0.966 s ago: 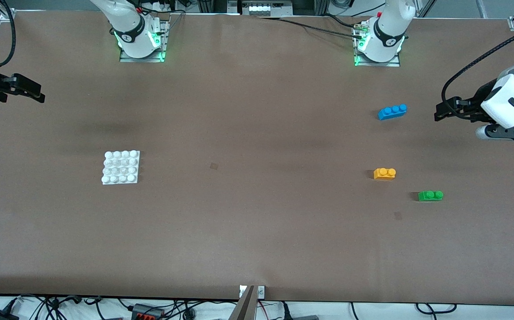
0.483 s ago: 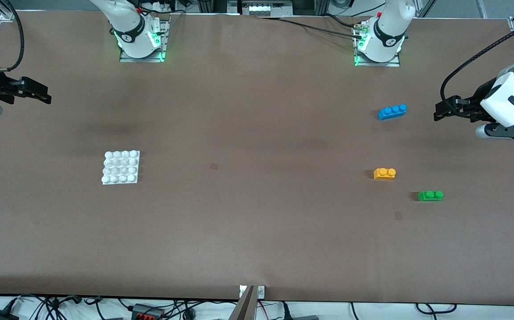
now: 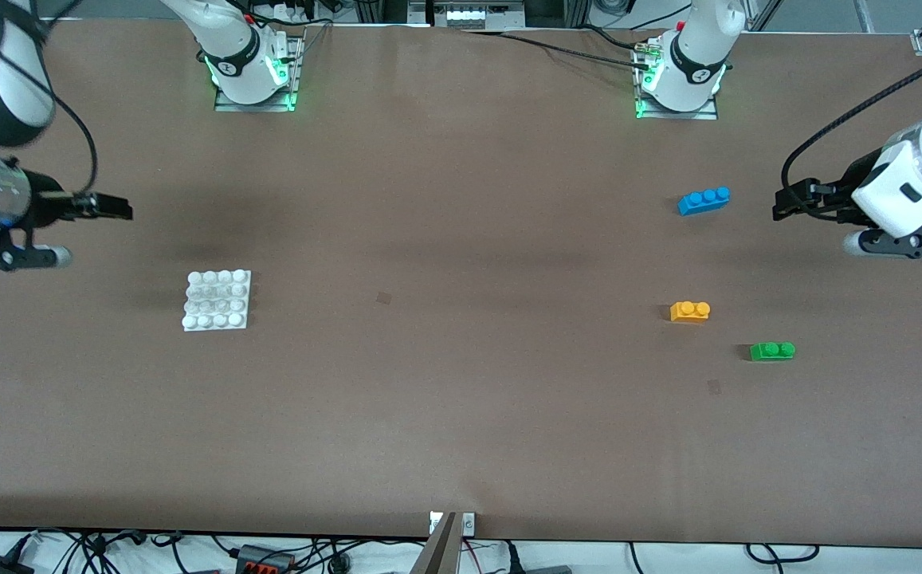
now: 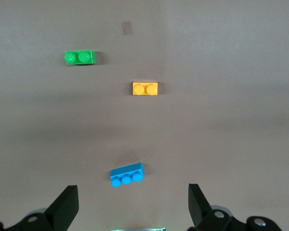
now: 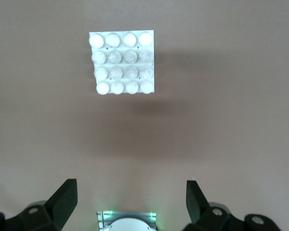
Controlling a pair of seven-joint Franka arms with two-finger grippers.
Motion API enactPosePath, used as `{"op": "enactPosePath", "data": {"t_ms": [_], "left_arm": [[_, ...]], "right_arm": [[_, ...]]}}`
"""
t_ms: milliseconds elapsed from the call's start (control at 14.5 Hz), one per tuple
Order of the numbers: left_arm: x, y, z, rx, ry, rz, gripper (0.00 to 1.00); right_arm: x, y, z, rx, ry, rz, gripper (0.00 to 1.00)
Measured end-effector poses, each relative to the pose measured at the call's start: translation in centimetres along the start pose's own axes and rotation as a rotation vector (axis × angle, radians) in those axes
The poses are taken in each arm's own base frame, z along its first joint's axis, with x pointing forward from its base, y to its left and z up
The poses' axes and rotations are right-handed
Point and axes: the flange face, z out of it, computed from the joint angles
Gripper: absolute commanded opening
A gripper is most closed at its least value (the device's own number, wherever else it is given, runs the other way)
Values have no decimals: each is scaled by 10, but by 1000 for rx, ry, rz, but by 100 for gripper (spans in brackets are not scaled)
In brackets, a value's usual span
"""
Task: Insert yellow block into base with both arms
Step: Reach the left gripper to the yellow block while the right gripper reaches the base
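The yellow block (image 3: pixel 690 311) lies on the brown table toward the left arm's end; it also shows in the left wrist view (image 4: pixel 145 89). The white base (image 3: pixel 217 300) lies toward the right arm's end and shows in the right wrist view (image 5: pixel 122 63). My left gripper (image 3: pixel 783 203) is open and empty, up in the air beside the blue brick (image 3: pixel 704 200), apart from the yellow block. My right gripper (image 3: pixel 114 209) is open and empty, up in the air over bare table by the base.
A blue three-stud brick (image 4: pixel 126 174) lies farther from the front camera than the yellow block. A green two-stud brick (image 3: pixel 772 351) lies nearer, also in the left wrist view (image 4: pixel 80 57). Both arm bases (image 3: pixel 253 72) stand at the table's back edge.
My right gripper has swung inward over the table toward the base. My left gripper has hardly moved. The bricks and the base have not moved.
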Motion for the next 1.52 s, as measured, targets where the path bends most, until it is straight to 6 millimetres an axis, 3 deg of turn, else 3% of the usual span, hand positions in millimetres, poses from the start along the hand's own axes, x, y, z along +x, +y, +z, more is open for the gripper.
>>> {"op": "enactPosePath", "data": {"t_ms": [345, 552, 690, 1034, 1172, 1517], "left_arm": [[54, 28, 100, 1, -8, 48, 100], [60, 21, 152, 0, 31, 36, 100], [60, 18, 177, 0, 58, 31, 100], [66, 14, 237, 0, 62, 14, 100], [70, 12, 256, -1, 80, 0, 100], [77, 5, 290, -1, 79, -36, 100]], "right_arm": [[68, 2, 113, -3, 47, -6, 100], [79, 1, 170, -7, 118, -9, 100], [79, 0, 195, -9, 158, -10, 100], [78, -2, 245, -13, 224, -15, 100], [79, -4, 250, -12, 227, -19, 76], [80, -4, 247, -13, 234, -19, 61]]}}
